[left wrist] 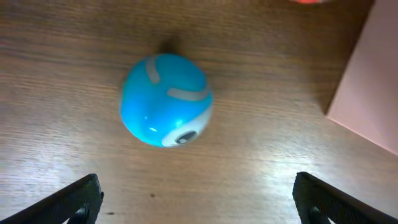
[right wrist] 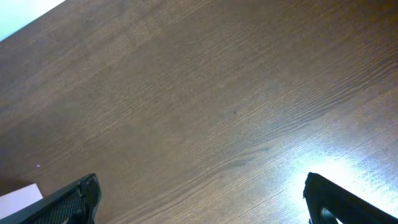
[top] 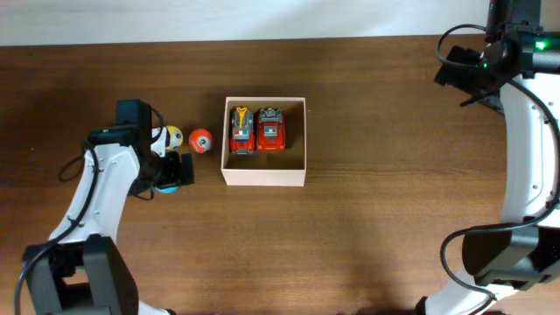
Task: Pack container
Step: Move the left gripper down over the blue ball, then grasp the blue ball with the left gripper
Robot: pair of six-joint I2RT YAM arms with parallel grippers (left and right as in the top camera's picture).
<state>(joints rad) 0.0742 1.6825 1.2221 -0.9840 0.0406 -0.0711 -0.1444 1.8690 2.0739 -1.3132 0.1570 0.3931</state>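
Note:
The container, a shallow cream-white box, sits mid-table with two red toy cars side by side inside it. Its wall shows at the right of the left wrist view. A blue ball lies on the wood just ahead of my left gripper, which is open, its fingers wide apart and touching nothing. From overhead the left gripper hovers over that ball, left of the box. My right gripper is far off at the back right, open over bare wood.
An orange-red ball lies just left of the container. A yellow-and-white ball sits beside it, partly hidden by my left arm. The table's far edge runs along the top. A white corner shows at the right wrist view's lower left.

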